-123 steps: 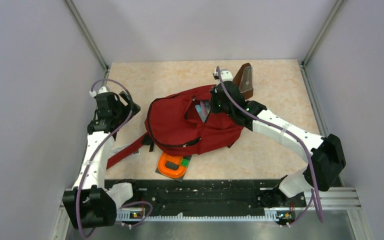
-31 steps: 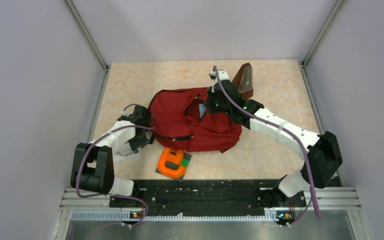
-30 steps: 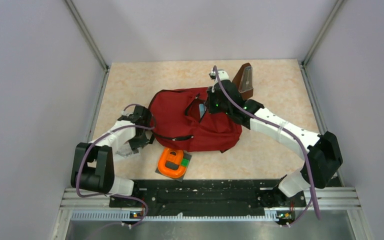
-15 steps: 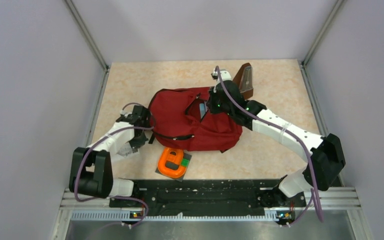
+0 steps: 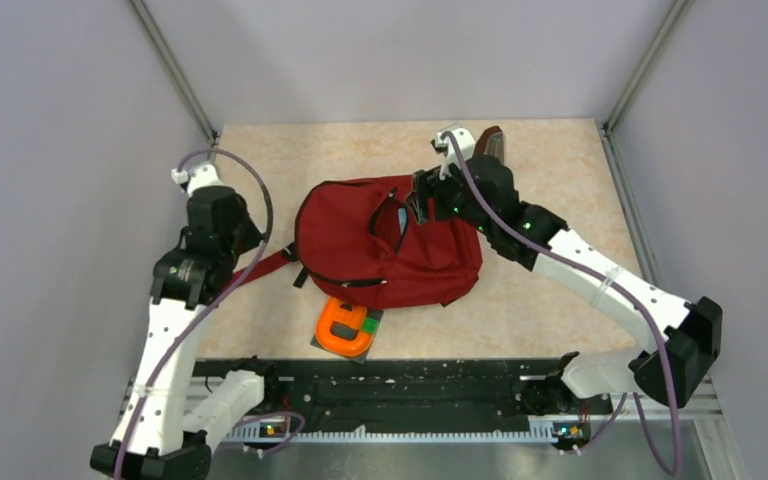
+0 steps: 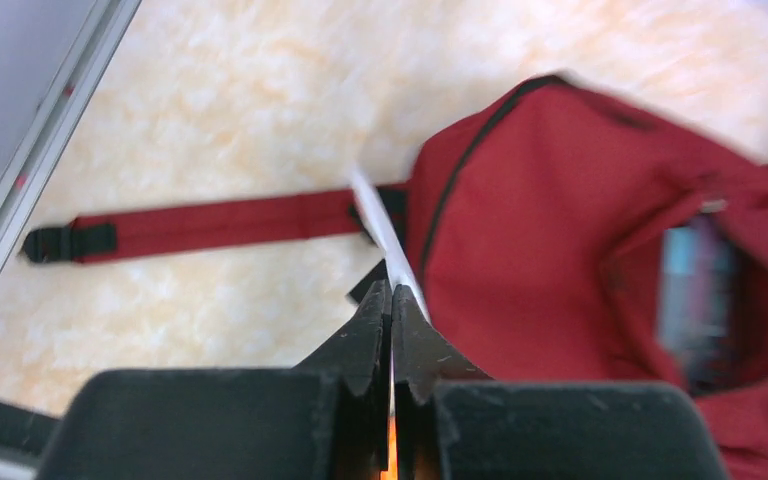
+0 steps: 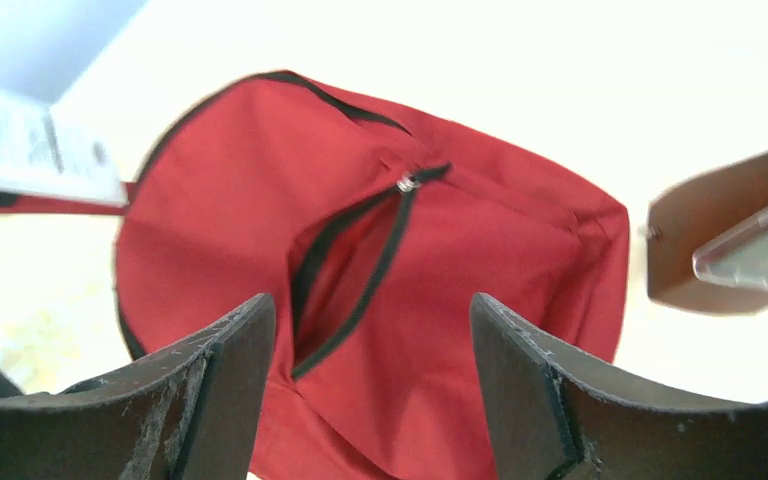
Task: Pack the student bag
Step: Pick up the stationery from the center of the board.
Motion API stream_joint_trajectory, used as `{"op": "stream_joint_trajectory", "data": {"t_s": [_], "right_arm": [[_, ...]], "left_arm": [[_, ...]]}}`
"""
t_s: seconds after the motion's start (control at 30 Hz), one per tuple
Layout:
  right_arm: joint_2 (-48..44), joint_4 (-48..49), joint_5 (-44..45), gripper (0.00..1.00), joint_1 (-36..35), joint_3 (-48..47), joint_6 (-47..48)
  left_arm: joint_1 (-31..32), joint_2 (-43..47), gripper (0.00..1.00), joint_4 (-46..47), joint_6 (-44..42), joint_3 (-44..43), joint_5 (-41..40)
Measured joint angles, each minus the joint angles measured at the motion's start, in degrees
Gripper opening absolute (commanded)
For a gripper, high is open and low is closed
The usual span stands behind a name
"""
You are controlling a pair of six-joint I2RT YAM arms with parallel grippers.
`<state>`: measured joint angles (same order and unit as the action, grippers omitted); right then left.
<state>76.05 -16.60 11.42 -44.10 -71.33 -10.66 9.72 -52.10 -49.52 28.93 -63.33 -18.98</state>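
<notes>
The student bag is lying flat at the middle of the table, directly beneath the right gripper, whose jaws are standing wide apart and holding nothing. Between those two dark fingers the wrist view is showing the bag's zip opening gaping, black-edged, with the metal zip pull sitting at its far end. The left gripper is pinching a thin white sheet, jaws pressed together on it; the sheet is showing edge-on and projecting out toward the bag's side. Whether the sheet is touching the fabric cannot be told. Through the opening, the left wrist view is showing a bluish item inside, too blurred to identify. A red strap is trailing from the bag across the table toward the left arm, ending in a black buckle. A brown metronome is standing just beyond the bag's far right corner, partly hidden behind the right arm. An orange ring-shaped item is resting at the bag's near edge
</notes>
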Motion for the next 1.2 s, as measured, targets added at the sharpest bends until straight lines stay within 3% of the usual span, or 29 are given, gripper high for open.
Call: {"op": "stream_joint_trajectory", "data": {"t_s": [0.2, 0.37, 0.57, 0.73, 1.2], "right_arm": [[-1.64, 8.02, -7.04, 0.74, -4.98, -0.07, 5.18], [2.47, 17.46, -12.31, 0.75, -11.89, -1.97, 7.45], [11.08, 24.48, -14.64, 0.83, -15.91, -7.02, 14.23], [12.96, 28.2, -14.69, 0.88, -16.44, -7.17, 19.28], [16.39, 28.89, -4.83, 0.84, -15.34, -9.49, 25.86]], "left_arm": [[0.0, 0.13, 0.0, -1.09, 2.21, -17.66, 5.86], [0.0, -2.71, 0.0, 0.7, 8.48, -26.38, 11.8], [1.64, -5.9, 0.0, 6.29, 17.66, -26.29, 18.69], [4.94, -9.44, 0.0, 8.46, 22.36, -25.42, 21.14], [9.33, -9.9, 0.0, 12.63, 29.09, -23.98, 24.63]]}}
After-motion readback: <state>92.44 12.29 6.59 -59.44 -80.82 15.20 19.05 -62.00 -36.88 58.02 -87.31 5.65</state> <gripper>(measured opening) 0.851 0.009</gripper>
